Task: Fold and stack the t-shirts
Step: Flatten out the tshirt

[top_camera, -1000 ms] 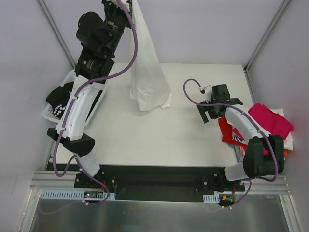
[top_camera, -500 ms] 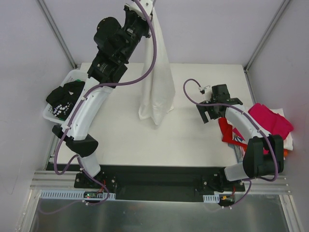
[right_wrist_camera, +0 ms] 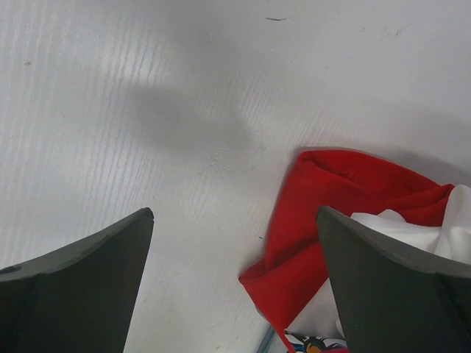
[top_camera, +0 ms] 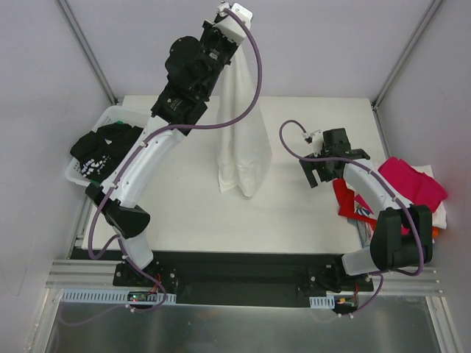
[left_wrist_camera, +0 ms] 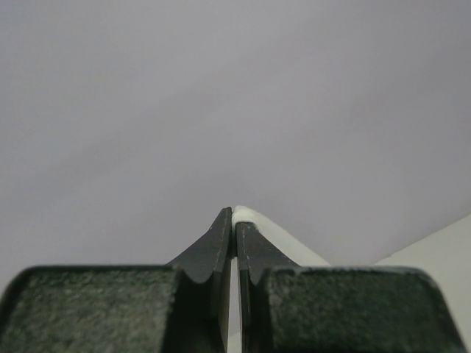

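A white t-shirt (top_camera: 246, 140) hangs in a long drape from my left gripper (top_camera: 229, 37), which is raised high over the back of the table; its bottom hem reaches the tabletop. In the left wrist view the left gripper (left_wrist_camera: 234, 218) is shut on a white fold of that t-shirt (left_wrist_camera: 259, 226). My right gripper (top_camera: 321, 173) is open and low over the table on the right, nothing between its fingers (right_wrist_camera: 235, 220). Just to its right lies a red t-shirt (right_wrist_camera: 331, 198) at the edge of a pile, with a magenta t-shirt (top_camera: 412, 181) on top.
A white plastic basket (top_camera: 73, 173) at the table's left edge holds a black t-shirt with white print (top_camera: 103, 145). The pile at the right edge also shows white cloth (top_camera: 440, 216). Metal frame posts stand at the back corners.
My left arm has swung to the right, carrying the hanging white t-shirt toward the table's middle; its hem moved right and nearer. The right arm has stayed still.
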